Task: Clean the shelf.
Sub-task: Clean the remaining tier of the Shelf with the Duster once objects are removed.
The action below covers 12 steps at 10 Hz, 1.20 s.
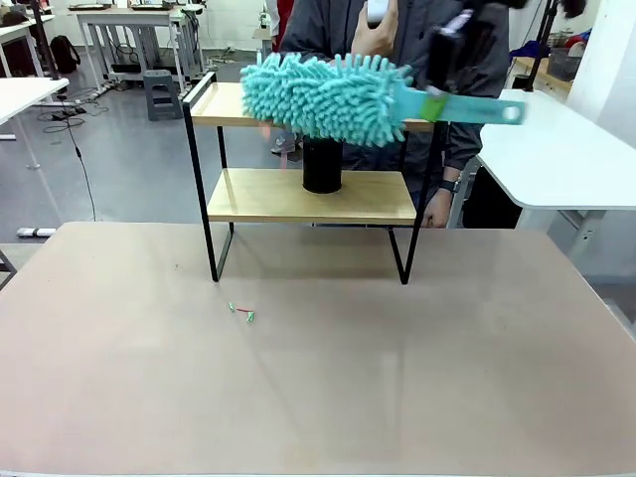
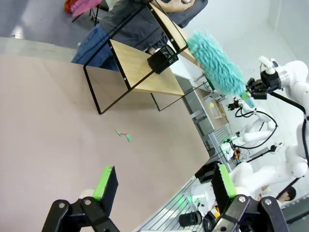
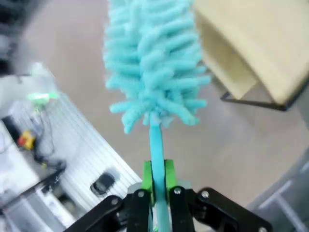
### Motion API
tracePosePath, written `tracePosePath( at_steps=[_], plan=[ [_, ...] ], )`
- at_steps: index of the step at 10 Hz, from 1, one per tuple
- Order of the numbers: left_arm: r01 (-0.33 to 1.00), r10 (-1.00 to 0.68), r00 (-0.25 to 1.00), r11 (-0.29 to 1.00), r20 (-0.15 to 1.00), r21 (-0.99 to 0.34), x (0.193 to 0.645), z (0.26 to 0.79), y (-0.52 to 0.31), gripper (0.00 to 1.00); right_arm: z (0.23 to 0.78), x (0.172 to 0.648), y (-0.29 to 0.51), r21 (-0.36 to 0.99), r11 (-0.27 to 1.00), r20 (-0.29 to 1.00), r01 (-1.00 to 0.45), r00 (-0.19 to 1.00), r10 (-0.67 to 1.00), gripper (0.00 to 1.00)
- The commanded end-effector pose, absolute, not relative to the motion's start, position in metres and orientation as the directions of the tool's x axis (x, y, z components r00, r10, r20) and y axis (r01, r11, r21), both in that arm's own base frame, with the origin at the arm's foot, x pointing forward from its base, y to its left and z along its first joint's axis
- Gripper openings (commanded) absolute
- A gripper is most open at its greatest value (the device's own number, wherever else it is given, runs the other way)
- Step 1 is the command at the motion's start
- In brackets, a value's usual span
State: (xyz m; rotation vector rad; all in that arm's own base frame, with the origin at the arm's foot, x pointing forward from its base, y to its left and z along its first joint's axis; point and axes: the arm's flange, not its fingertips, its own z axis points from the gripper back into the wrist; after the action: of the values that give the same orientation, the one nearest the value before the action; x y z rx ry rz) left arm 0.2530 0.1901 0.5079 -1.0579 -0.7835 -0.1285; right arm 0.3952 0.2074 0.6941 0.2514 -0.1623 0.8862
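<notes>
The shelf (image 1: pixel 238 194) is a two-tier rack of light wooden boards in a black frame, standing at the table's far side. A black cylinder (image 1: pixel 322 164) sits on its lower board. My right gripper (image 1: pixel 444 62) is shut on the handle of a fluffy teal duster (image 1: pixel 323 96), whose head hangs across the front of the top board. In the right wrist view the green pads (image 3: pixel 147 177) pinch the duster's teal handle (image 3: pixel 155 145), the shelf boards (image 3: pixel 251 43) at upper right. My left gripper (image 2: pixel 161 183) stands open above the table, well back from the shelf (image 2: pixel 140 65).
A person (image 1: pixel 328 25) stands behind the shelf, one hand (image 1: pixel 376 35) raised near the top board. A small red and green scrap (image 1: pixel 241 313) lies on the beige table (image 1: pixel 318 378) in front of the rack. White tables (image 1: pixel 566 159) flank the far side.
</notes>
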Motion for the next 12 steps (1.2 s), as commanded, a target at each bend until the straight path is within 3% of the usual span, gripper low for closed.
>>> tracePosePath(
  at_steps=[1, 3, 7, 10, 12],
  plan=[
    [0.471, 0.268, 0.713, 0.502, 0.648, -0.725, 0.253, 0.510, 0.189, 1.00, 0.710, 0.368, 0.163, 0.218, 0.237, 0.277, -0.947, 0.293, 0.915, 0.12],
    [0.471, 0.268, 0.713, 0.502, 0.648, -0.725, 0.253, 0.510, 0.189, 1.00, 0.705, 0.359, 0.133, 0.300, 0.198, 0.372, -0.933, 0.305, 0.876, 0.12],
    [0.471, 0.268, 0.713, 0.502, 0.648, -0.725, 0.253, 0.510, 0.189, 1.00, 0.674, 0.348, 0.084, 0.400, 0.285, 0.437, -0.871, 0.455, 0.776, 0.12],
    [0.471, 0.268, 0.713, 0.502, 0.648, -0.725, 0.253, 0.510, 0.189, 1.00, 0.626, 0.261, -0.042, 0.509, 0.507, 0.584, -0.695, 0.712, 0.390, 0.12],
    [0.471, 0.268, 0.713, 0.502, 0.648, -0.725, 0.253, 0.510, 0.189, 1.00, 0.571, 0.216, -0.095, 0.633, 0.659, 0.500, -0.405, 0.865, 0.052, 0.12]
  ],
)
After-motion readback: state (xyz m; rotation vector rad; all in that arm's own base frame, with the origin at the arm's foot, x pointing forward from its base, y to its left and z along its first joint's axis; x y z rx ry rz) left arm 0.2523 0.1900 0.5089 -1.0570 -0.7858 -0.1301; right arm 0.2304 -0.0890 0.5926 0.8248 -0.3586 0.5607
